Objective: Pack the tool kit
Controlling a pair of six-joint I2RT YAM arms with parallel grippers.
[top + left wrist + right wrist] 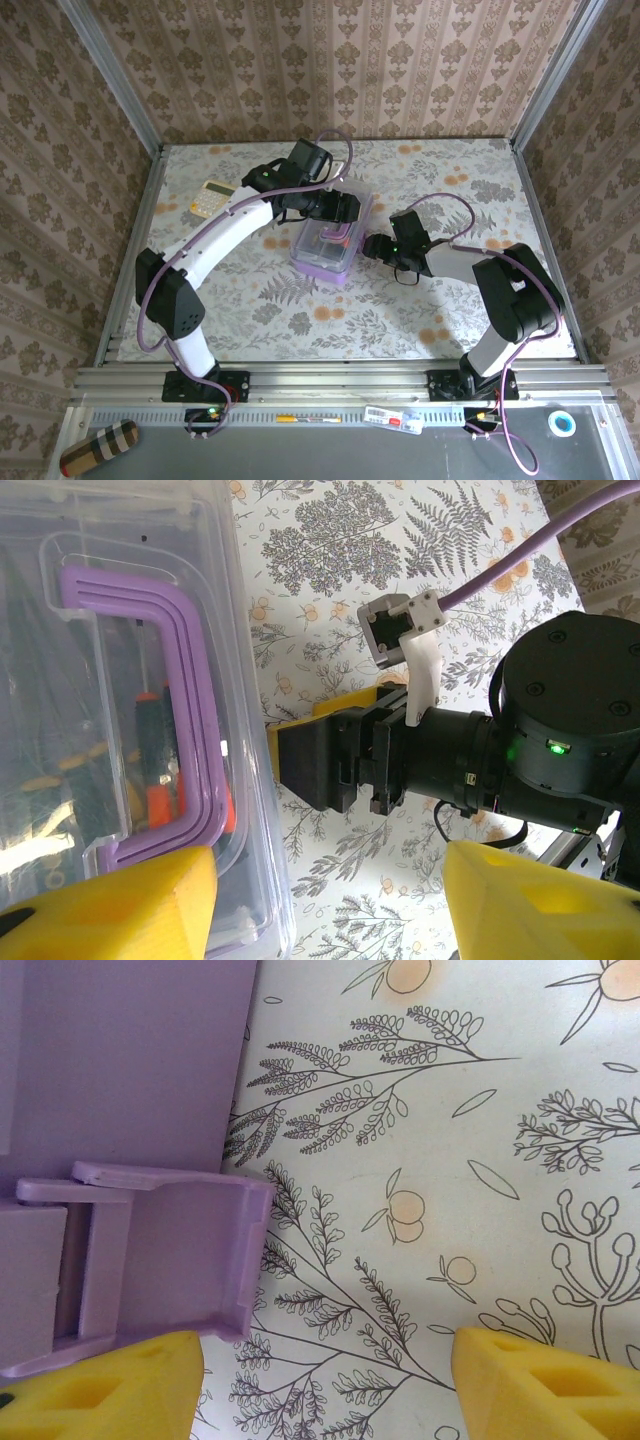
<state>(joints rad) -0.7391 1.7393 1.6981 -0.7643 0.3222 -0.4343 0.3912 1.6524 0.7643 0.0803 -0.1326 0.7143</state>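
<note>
The tool kit's purple case [325, 248] lies mid-table with its clear lid [120, 680] down and the purple handle [190, 730] flat on top. Orange-handled screwdrivers [155, 800] show through the lid. My left gripper [345, 208] hovers over the case's far right edge and stands open [325, 905], one yellow finger over the lid, the other over bare table. At the case's right side my right gripper [378, 247] is open [325, 1390], with the purple latch [170, 1260] just beside its left finger and nothing between the jaws. Its black and yellow finger [320, 765] sits close against the lid's edge.
A yellow calculator [212, 197] lies at the back left of the floral tablecloth [300, 310]. Metal rails [330, 380] and patterned walls bound the table. Small loose items [98, 447] rest on the shelf in front of the arm bases.
</note>
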